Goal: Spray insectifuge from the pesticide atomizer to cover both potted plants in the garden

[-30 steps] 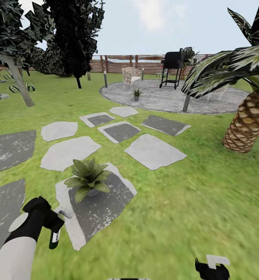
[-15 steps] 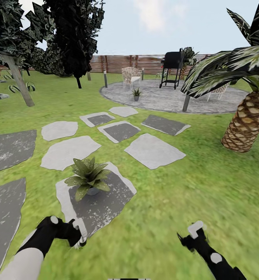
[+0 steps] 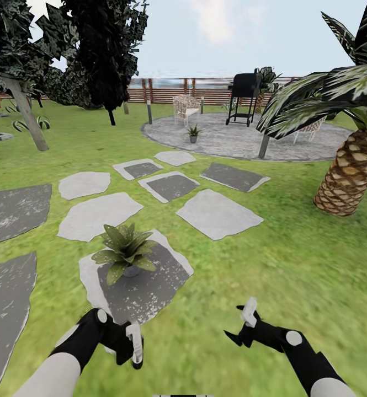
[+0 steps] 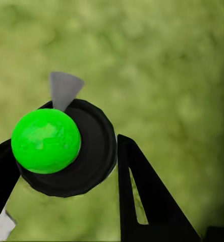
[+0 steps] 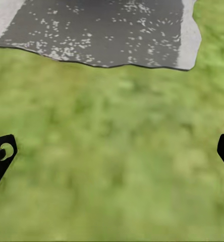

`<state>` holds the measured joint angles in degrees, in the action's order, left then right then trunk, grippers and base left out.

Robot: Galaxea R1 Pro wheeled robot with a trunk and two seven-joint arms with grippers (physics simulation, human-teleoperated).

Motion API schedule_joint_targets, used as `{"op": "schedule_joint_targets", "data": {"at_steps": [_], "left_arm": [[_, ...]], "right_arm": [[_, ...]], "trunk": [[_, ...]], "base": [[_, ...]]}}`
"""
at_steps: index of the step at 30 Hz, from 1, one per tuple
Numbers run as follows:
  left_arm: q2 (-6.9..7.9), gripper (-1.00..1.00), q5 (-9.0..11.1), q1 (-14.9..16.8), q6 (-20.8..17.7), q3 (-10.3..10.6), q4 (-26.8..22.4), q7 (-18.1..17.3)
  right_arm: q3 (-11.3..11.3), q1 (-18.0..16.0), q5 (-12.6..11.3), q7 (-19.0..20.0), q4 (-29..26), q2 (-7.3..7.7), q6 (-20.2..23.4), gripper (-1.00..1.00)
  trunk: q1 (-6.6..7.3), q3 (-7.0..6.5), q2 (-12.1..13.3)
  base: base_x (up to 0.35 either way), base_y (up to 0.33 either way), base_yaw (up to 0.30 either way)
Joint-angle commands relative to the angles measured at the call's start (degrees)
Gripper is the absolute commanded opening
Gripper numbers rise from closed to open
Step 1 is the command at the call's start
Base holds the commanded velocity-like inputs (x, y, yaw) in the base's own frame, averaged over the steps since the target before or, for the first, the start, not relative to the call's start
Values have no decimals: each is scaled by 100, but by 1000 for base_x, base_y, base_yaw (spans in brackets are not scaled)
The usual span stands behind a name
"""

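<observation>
Pesticide atomizer [image 3: 134, 343] within left claw [image 3: 129, 347]

My head camera sits up high and looks forward and down over the garden. It sees far, all the way across the lawn [image 3: 249, 275] to the round patio [image 3: 233, 140] and the brown fence [image 3: 166, 91]. Close below it lies a stepping stone [image 3: 150, 286].

My left wrist camera looks straight down along its fingers [image 4: 142, 196] at the grass [image 4: 167, 65]. It is well above the ground, but the grass looks big and blurry.

My right wrist camera looks down and forward over grass [image 5: 117, 151] to a grey stone [image 5: 102, 30]. I think this is the same stone the head camera sees, but I cannot be sure.
</observation>
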<state>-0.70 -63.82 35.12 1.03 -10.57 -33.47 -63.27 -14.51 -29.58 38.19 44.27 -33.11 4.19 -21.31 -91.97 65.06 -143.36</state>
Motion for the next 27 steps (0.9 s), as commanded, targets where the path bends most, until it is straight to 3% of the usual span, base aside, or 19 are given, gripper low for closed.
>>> {"op": "schedule_joint_targets", "data": {"at_steps": [1,9,17,18,19,20,27], "left_arm": [[-21,-100,-5,-11,44,-40,28,2],[-40,-100,275,-31,245,38,253,127],[-47,-100,247,-31,447,63,512,308],[-48,-100,247,-31,973,64,1051,1192],[-50,-100,247,-31,1075,64,1052,1193],[-49,-100,247,-31,1172,64,1053,1192],[-58,-100,247,-31,1256,60,1053,1186]], "right_arm": [[-10,-4,60,58,-11,-39,-32,100],[107,-4,73,316,-11,-299,-22,100],[366,-4,65,573,-11,-559,-13,100],[1100,-4,65,786,-11,-911,-13,100],[1104,-4,65,790,-13,-928,-13,100],[1107,-4,65,792,-17,-942,-13,-100],[1117,-4,65,794,-32,-1089,-13,-100]], "trunk": [[1,5,-2],[1,5,-2],[1,5,-2],[1,5,-2],[1,5,-2],[1,5,-2],[1,5,-2]], "base": [[0,0,0],[0,0,0],[0,0,0],[0,0,0],[0,0,0],[0,0,0],[0,0,0]]}}
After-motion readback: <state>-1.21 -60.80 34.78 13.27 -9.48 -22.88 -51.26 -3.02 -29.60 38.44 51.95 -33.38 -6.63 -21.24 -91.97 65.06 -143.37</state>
